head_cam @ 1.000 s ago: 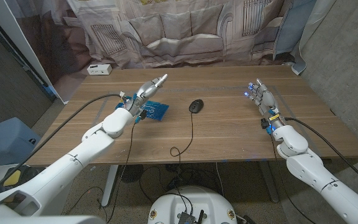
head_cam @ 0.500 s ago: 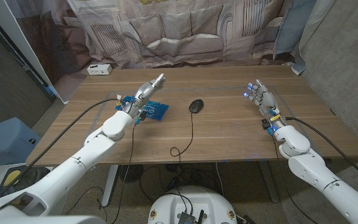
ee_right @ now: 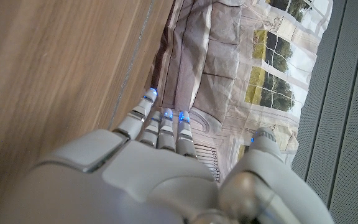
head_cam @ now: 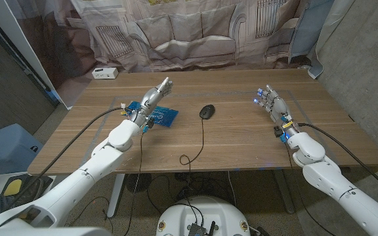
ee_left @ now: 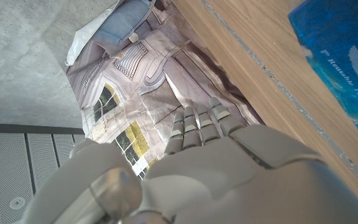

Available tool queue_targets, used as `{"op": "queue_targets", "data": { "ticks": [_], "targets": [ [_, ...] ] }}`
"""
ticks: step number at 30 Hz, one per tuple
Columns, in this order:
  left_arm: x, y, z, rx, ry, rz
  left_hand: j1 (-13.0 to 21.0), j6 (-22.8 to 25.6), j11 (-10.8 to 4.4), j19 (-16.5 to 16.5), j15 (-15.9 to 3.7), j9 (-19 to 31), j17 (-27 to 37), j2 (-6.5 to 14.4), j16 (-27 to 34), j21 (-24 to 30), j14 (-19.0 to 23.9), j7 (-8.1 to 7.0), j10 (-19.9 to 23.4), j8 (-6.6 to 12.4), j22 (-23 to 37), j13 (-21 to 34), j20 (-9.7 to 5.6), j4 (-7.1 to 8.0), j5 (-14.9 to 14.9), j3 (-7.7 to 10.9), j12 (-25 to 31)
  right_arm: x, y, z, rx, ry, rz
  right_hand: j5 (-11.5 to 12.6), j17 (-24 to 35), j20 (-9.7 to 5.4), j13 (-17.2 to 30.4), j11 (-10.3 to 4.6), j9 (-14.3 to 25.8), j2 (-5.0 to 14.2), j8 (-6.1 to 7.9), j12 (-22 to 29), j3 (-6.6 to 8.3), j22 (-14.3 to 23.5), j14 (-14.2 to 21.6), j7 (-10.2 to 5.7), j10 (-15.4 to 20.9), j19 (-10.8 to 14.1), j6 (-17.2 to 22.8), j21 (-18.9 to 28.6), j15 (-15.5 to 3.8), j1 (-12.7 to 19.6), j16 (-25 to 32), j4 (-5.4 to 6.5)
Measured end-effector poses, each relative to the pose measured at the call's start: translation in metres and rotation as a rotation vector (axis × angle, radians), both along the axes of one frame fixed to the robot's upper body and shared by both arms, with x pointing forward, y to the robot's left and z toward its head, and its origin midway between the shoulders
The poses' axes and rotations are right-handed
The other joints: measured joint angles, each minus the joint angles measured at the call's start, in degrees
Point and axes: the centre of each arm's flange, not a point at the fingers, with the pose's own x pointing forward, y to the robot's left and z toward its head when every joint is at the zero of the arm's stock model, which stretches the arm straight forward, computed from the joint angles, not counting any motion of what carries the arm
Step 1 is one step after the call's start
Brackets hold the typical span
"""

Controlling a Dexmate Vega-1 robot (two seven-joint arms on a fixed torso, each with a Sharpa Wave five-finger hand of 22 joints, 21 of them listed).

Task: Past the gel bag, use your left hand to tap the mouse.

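Observation:
A black mouse (head_cam: pixel 207 111) sits near the table's middle, its cable trailing toward the front edge. Left of it lies the blue gel bag (head_cam: pixel 162 116) (ee_left: pixel 344 59). My left hand (head_cam: pixel 151 98) (ee_left: pixel 204 168) hovers above the gel bag's right part, fingers straight and close together, pointing toward the back of the table, holding nothing. It is well left of the mouse. My right hand (head_cam: pixel 272 103) (ee_right: pixel 160 162) stands at the right side of the table, fingers extended and apart, empty.
A small white box (head_cam: pixel 104 73) sits at the table's back left corner. A printed curtain (head_cam: pixel 195 33) hangs behind the table. The mouse cable (head_cam: pixel 197 147) loops across the front middle of the wooden table (head_cam: pixel 241 141).
My left hand has drawn back slightly to the left and toward the front over the gel bag. The right hand has shifted a little leftward.

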Motion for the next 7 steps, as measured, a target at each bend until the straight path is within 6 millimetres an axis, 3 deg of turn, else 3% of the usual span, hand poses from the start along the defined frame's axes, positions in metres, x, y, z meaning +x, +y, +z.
{"op": "queue_targets", "data": {
  "ticks": [7],
  "targets": [
    [-0.0004, 0.0017, -0.0059, -0.018, 0.009, 0.003, 0.07, 0.00, 0.00, -0.29, 0.00, 0.00, 0.00, 0.07, -0.06, -0.07, 0.00, 0.00, 0.00, 0.00, 0.00, 0.00, 0.29, 0.00, 0.00, 0.00, 0.00, 0.0023, 0.0034, -0.0018, -0.008, 0.005, 0.010, 0.00, 0.00, 0.00, 0.00, 0.00, 0.00, 0.00, 0.00, 0.00, 0.00, 0.00, 0.00, 0.31, 0.00, 0.00, -0.30, 0.00, 0.00, 0.00, 0.00, 0.00]
  ]
}}
